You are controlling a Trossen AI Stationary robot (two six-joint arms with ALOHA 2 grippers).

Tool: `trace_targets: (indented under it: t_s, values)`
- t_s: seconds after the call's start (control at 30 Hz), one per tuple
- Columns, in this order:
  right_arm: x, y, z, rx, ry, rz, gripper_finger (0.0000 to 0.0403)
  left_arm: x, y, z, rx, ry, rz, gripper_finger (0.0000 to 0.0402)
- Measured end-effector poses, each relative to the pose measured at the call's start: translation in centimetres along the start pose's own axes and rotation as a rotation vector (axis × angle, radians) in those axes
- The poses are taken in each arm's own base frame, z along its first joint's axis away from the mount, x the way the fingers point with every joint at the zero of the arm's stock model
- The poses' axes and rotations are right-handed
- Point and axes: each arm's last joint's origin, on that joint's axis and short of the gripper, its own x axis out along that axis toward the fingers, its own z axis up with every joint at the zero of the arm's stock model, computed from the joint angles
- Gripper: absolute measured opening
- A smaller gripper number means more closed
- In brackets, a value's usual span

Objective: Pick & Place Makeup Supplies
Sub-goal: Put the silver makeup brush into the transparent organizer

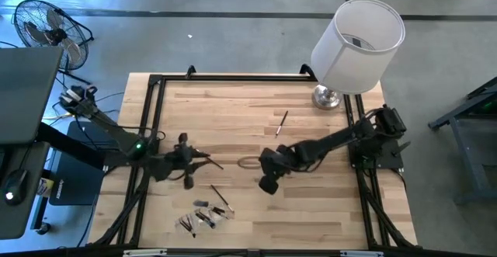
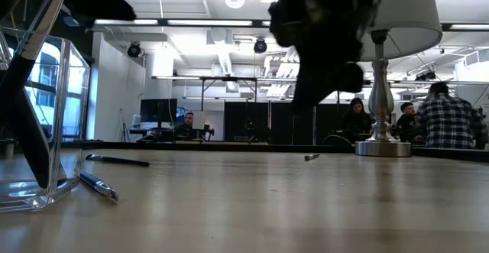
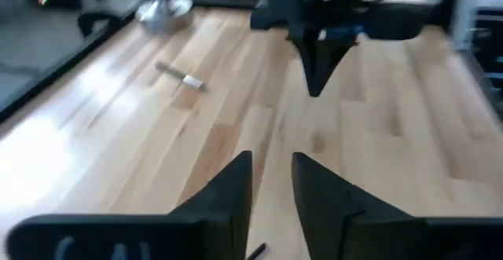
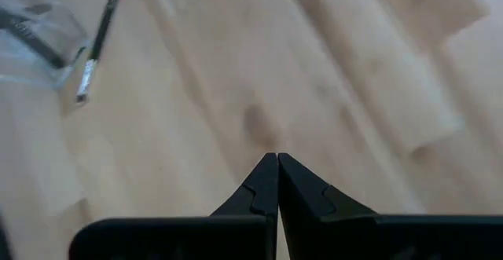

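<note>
The left gripper (image 3: pixel 271 189) hangs over the left middle of the desk (image 1: pixel 326 203), its fingers a little apart with nothing between them. The right gripper (image 4: pixel 277 162) is in the middle, pressed together. Most brushes (image 1: pixel 206 214) lie near the front; one brush (image 1: pixel 281 122) lies far back by the lamp (image 1: pixel 353 43).

Two dark jointed arms; black wedge-shaped jaws; green light on left arm (image 1: pixel 138 145).
</note>
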Motion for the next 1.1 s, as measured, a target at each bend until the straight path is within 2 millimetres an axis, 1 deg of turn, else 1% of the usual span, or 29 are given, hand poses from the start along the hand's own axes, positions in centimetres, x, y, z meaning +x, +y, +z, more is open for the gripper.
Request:
trace_targets:
  t_s: [0.07,0.23,0.27,0.37,0.53,0.67,0.77,0.87,0.97,1.1]
  values:
    - [0.1,-0.9,0.9,-0.044,-0.003,0.0,0.0001,0.9,0.6,0.0,-0.04,0.025,0.027,0.0071]
    - [0.2,-2.8,2.6,-0.167,-0.019,-0.026,0.0004,1.9,1.8,0.2,-0.105,0.058,0.056,0.0014]
    - [0.2,-3.2,2.9,-0.191,-0.019,-0.032,0.0004,2.1,2.0,0.2,-0.121,0.06,0.069,0.0007]
    - [0.2,-4.5,3.7,-0.217,-0.009,-0.063,0.0002,2.7,2.6,0.3,-0.193,0.06,0.118,0.0009]
    - [0.1,-6.8,4.3,-0.181,0.052,-0.13,0.0004,3.2,3.4,0.5,-0.273,0.056,0.151,0.0002]
    - [-0.1,-8.5,4.7,-0.139,0.092,-0.187,0.0008,3.4,3.7,0.5,-0.315,0.058,0.162,0.0004]
    - [-0.2,-9.4,5.2,-0.1,0.056,-0.26,0.0008,3.4,3.6,0.5,-0.327,0.056,0.162,0.0005]
    - [-0.3,-10.3,5.7,-0.015,0.016,-0.32,0.0007,3.4,3.6,0.5,-0.322,0.058,0.162,0.0005]
    - [-0.4,-10.9,6.0,0.065,0.008,-0.332,0.0005,3.4,3.7,0.4,-0.316,0.061,0.169,0.0005]
    - [-0.4,-11.6,6.3,0.124,-0.001,-0.338,0.0007,3.3,3.9,0.1,-0.288,0.076,0.208,0.0005]
